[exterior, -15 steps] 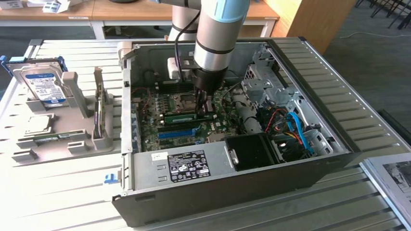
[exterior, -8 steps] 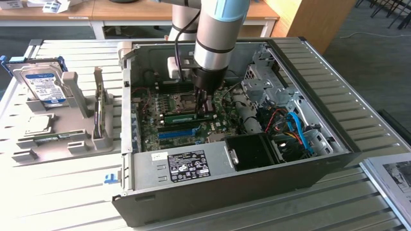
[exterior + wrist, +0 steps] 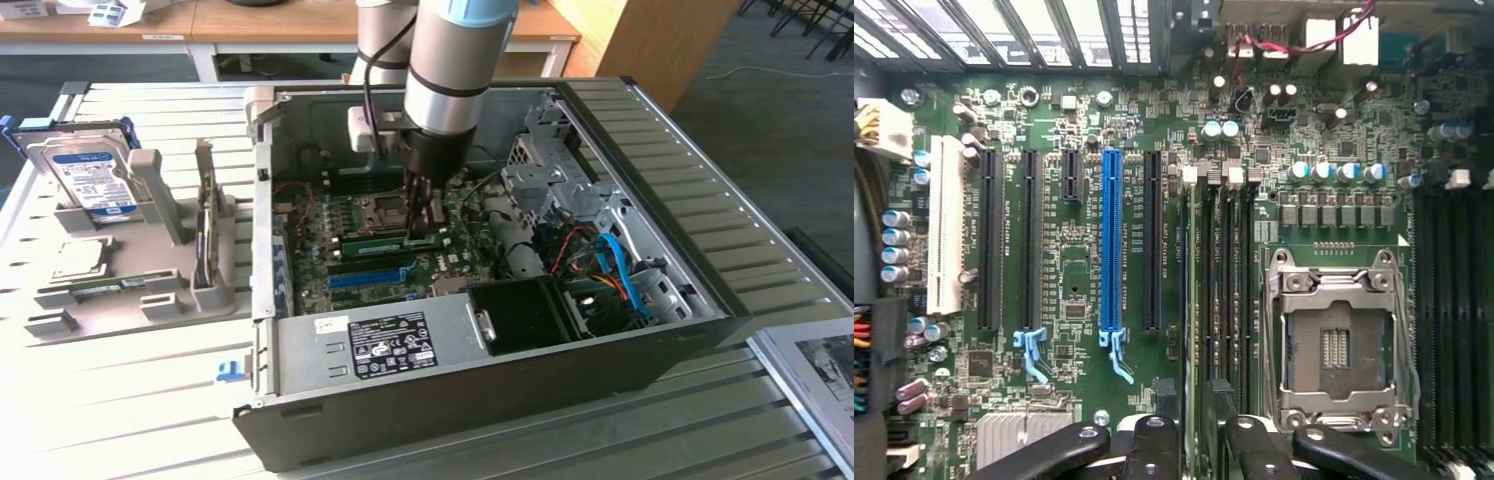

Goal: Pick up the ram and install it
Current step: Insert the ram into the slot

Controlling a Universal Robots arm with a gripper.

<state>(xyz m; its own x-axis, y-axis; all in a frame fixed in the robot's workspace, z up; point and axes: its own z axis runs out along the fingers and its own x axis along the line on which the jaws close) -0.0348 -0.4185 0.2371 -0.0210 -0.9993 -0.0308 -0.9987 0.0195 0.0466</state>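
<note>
The ram [image 3: 375,243] is a narrow green stick standing on edge in a memory slot of the motherboard [image 3: 350,215], inside the open computer case [image 3: 467,385]. My gripper [image 3: 427,228] hangs straight down over the stick's end nearest the exterior view's right. In the wrist view the ram [image 3: 1201,330] shows edge-on as a thin strip running up from between my black fingers [image 3: 1154,440]. The gripper [image 3: 1201,445] is open, one finger on each side of the stick. I cannot tell whether the pads touch it.
A long blue slot [image 3: 1111,240] and black card slots lie beside the memory slots, with the bare CPU socket [image 3: 1339,345] on the other side. Cables [image 3: 607,265] and a silver power supply [image 3: 527,315] crowd the case. A grey stand [image 3: 114,290] holds a hard drive [image 3: 87,175].
</note>
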